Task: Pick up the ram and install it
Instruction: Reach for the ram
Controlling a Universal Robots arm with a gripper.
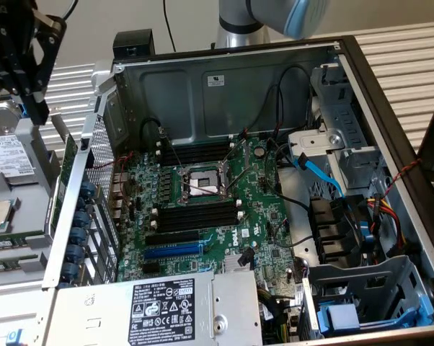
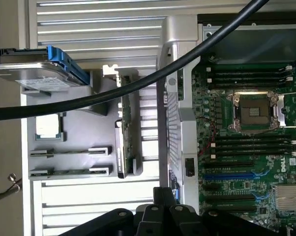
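Observation:
Two thin green ram sticks [image 2: 69,171] lie edge-up in holders on a grey tray [image 2: 84,128] beside the open computer case; in the exterior view they sit at the tray's near end [image 1: 14,245]. My black gripper [image 1: 38,114] hangs above the tray at the exterior view's upper left, outside the case wall. It is shut with nothing between its fingers. In the wrist view the gripper [image 2: 163,194] sits over the case's side wall, apart from the sticks. Long black memory slots [image 1: 195,216] lie on the green motherboard [image 1: 267,209] beside the CPU socket [image 1: 201,182].
The tray also carries a hard drive with blue rails [image 2: 40,73], a loose CPU [image 2: 48,129] and an upright card [image 2: 123,123]. A blue expansion slot [image 1: 172,250], the power supply [image 1: 159,310], drive cages [image 1: 361,295] and loose cables crowd the case. A black cable [image 2: 138,81] crosses the wrist view.

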